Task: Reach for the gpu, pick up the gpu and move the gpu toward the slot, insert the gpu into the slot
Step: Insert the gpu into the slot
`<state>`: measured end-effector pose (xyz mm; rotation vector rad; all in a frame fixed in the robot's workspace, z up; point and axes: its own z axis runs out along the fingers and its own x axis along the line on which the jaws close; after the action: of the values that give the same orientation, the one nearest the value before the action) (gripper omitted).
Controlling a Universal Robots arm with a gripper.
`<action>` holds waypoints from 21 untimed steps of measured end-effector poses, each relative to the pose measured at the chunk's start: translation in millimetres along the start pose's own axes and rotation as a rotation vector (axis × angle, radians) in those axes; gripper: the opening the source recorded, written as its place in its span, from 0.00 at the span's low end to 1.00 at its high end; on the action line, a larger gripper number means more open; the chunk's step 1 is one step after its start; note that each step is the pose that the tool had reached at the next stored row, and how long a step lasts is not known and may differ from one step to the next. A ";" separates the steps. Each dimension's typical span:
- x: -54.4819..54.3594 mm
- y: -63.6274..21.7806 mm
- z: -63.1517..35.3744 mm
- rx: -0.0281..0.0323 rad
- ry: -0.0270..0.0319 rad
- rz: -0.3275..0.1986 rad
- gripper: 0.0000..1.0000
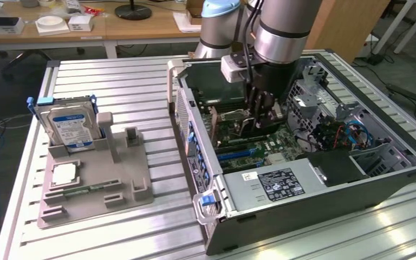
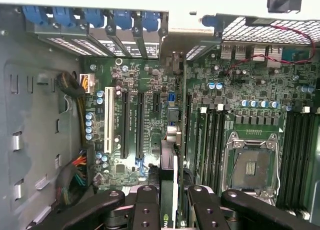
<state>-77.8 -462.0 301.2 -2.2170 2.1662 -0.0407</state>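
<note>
**GPU held edge-on over the motherboard**

Inside the open computer case (image 1: 316, 179), the gripper (image 1: 260, 120) hangs above the motherboard (image 2: 150, 115). Its fingers (image 2: 145, 202) are part-closed, pinching the gpu (image 2: 168, 190) by its upper edge. The card is likely stiff, light and fragile. The wrist view reveals the expansion slots (image 2: 124, 125) beneath; the exterior view adds the hard drive (image 1: 71, 125) on the counter (image 1: 121, 86).

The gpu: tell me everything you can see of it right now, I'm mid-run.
The gpu is clamped edge-on in the gripper, one black finger on each side. In the wrist view it shows as a thin upright card with a dark body and a green edge near the grip, reaching toward the motherboard next to the expansion slots. In the exterior view it hangs below the gripper inside the open computer case, partly hidden. Whether its edge has entered a slot cannot be told.
</note>
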 end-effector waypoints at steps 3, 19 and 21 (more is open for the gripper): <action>-0.6 0.8 4.3 0.0000 0.0001 0.000 0.27; -1.0 4.8 19.8 0.0000 0.0002 0.000 0.27; -1.1 5.8 20.9 0.0001 0.0000 0.000 0.27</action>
<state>-82.6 -460.8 280.1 -2.2172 2.1661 -0.0408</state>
